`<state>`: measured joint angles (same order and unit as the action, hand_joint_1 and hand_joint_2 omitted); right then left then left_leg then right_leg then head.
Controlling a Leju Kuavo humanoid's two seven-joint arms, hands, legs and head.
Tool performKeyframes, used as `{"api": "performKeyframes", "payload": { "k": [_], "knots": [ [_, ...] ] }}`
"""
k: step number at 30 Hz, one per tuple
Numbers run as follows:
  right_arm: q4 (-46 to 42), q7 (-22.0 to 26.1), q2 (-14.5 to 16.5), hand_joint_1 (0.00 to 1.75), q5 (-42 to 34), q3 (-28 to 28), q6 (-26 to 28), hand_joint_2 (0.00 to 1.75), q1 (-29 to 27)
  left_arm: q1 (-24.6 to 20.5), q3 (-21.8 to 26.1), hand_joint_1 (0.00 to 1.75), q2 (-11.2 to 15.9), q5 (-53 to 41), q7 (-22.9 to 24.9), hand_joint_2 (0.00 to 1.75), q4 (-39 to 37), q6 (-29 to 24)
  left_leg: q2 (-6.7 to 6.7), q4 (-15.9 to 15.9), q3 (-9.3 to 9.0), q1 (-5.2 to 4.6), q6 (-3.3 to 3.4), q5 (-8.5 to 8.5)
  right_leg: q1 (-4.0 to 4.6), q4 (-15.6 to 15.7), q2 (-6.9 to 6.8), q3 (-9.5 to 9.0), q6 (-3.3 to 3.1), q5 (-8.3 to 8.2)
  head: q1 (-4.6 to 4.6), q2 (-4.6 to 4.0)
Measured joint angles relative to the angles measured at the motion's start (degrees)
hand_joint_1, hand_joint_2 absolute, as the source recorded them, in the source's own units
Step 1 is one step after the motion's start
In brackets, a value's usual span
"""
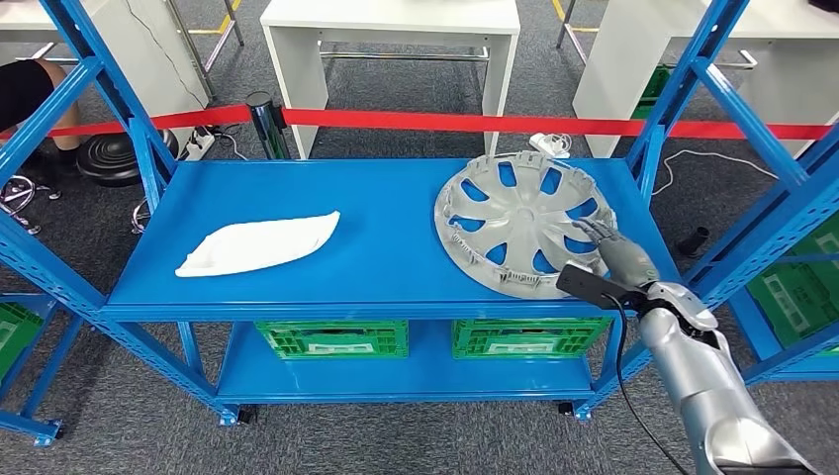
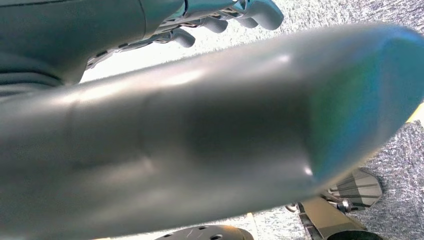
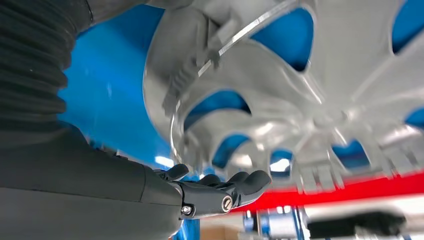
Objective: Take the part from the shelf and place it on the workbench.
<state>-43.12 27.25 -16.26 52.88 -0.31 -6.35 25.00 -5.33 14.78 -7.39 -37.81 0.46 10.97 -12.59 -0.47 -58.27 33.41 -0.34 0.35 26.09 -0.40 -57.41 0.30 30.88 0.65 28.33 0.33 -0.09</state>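
Observation:
A silver wheel cover (image 1: 514, 223) lies on the right half of the blue shelf's top board (image 1: 396, 218). A white curved panel (image 1: 259, 243) lies on the left half. My right hand (image 1: 618, 255) reaches over the wheel cover's near right rim, fingers stretched out above its spokes. Up close, the right wrist view shows the wheel cover (image 3: 320, 100) just beyond my right hand (image 3: 220, 192), whose fingers are straight and grip nothing. My left hand (image 2: 200, 140) hangs over the floor, its thumb apart from the fingers, holding nothing.
Blue uprights and diagonal braces (image 1: 683, 89) flank the shelf. Green crates (image 1: 331, 338) sit on the lower board. A red barrier tape (image 1: 475, 122) runs behind the shelf, with white workbenches (image 1: 391, 20) beyond it. A person (image 1: 30, 89) is at the far left.

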Motion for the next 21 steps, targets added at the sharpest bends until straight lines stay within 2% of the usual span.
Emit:
{"api": "performKeyframes", "payload": {
  "k": [7, 21],
  "knots": [
    [8.12, 1.09, 0.04, 0.00, -1.07, 1.12, -2.67, 1.75, 4.18, -0.05, 0.38, 0.00, -0.01, -0.13, 0.03, 0.00, 0.00, -0.02, 0.03, 0.01, -0.02, 0.01, 0.00, 0.00, 0.01, 0.00, 0.00, 0.00, 0.00, 0.00, 0.00, 0.00],
    [16.11, 0.24, 0.60, 0.00, 0.44, 5.26, -5.05, 1.75, 9.97, -0.08, 2.17, 0.00, -0.36, 0.27, 0.22, 0.00, -0.02, -0.49, 0.14, 0.02, -0.31, 0.08, -0.01, 0.00, 0.08, 0.02, 0.07, -0.25, -0.04, -0.02, 0.00, 0.00]
  ]
}}
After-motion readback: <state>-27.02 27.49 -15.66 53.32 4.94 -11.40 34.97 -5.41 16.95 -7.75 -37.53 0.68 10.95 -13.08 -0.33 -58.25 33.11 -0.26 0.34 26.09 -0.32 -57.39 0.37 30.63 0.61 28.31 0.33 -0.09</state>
